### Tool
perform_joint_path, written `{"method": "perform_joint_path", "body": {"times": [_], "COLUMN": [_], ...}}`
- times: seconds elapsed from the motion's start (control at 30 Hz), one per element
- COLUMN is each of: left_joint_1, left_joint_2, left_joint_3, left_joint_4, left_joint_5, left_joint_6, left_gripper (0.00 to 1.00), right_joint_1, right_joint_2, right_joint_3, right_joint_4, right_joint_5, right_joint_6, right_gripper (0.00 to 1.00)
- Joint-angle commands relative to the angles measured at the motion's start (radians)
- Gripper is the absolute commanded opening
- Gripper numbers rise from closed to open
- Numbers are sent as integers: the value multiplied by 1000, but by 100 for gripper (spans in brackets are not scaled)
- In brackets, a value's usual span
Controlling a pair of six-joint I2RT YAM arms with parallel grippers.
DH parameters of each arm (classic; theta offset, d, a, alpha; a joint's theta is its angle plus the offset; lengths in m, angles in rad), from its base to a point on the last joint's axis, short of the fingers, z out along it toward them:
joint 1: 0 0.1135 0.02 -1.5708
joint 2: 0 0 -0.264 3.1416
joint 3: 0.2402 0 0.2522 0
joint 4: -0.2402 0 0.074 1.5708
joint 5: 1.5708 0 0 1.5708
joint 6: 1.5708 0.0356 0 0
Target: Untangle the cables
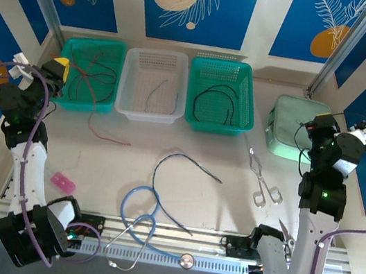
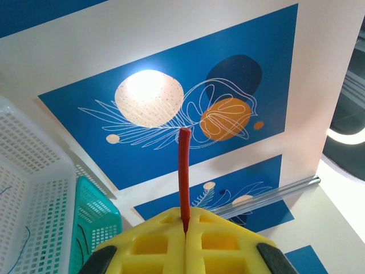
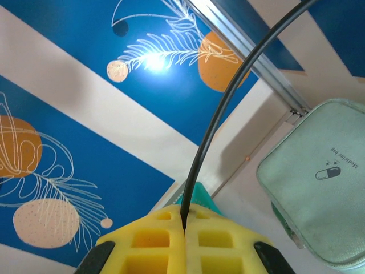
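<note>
Left gripper (image 2: 185, 227) was seen pressed together, its yellow fingers (image 2: 154, 245) pinching a red cable (image 2: 183, 171) that stood straight up from the seam between them. In the top view the left gripper (image 1: 59, 64) was raised at the left end of the left green basket (image 1: 93, 42). Red cable (image 1: 107, 137) was seen inside that basket, with a length trailing over the front rim onto the table (image 1: 227, 208); whether that was the pinched strand could not be told.

Right gripper (image 3: 183, 225) was likewise clamped, with a black cable (image 3: 219, 117) nipped between the pads and arching up to the right. In the top view the right gripper (image 1: 320, 122) was held over the medicine bag (image 1: 289, 130), well apart from the baskets.

A coiled black cable (image 1: 219, 90) was noted in the right green basket (image 1: 223, 63). A short thin cable (image 1: 156, 94) lay in the white basket (image 1: 157, 59) between the two green ones. The blue-grey cable (image 1: 156, 171) lay loose on the table in an open curve, in front of the baskets, running down past the stethoscope (image 1: 124, 204); touching or just crossing its tube could not be told. Forceps (image 1: 263, 182) lay on the table, near the right arm.
</note>
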Motion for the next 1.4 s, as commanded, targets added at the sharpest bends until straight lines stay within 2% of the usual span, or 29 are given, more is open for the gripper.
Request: {"method": "perform_joint_path", "body": {"times": [0.0, 0.17, 0.3, 0.53, 0.7, 0.93, 1.07, 1.2, 1.37], "left_joint_1": [12, 12, 11, 8, 4, 3, 1, 1, -2], "left_joint_2": [-23, -26, -33, -45, -56, -72, -77, -87, -99], "left_joint_3": [0, -11, -17, -34, -43, -59, -63, -68, -73], "left_joint_4": [35, 28, 19, -2, -12, -18, -19, -53, -91], "left_joint_5": [5, 6, 10, 19, 21, 18, 21, 24, 33], "left_joint_6": [-6, -1, 0, 3, 7, 8, 7, 37, 70], "left_gripper": [0, 0, 0, 0, 0, 0, 0, 0, 0], "right_joint_1": [-2, 28, 120, 344, 409, 499, 529, 544, 534], "right_joint_2": [31, 108, 200, 410, 566, 805, 945, 1136, 1370], "right_joint_3": [59, 129, 212, 394, 509, 628, 676, 819, 942], "right_joint_4": [36, 111, 150, 224, 268, 313, 214, -94, -349], "right_joint_5": [-95, -143, -132, -48, -13, 118, 101, 69, -124], "right_joint_6": [-27, 46, 44, -80, -121, -299, -328, -329, -314], "right_gripper": [0, 0, 0, 0, 0, 0, 0, 0, 0]}}
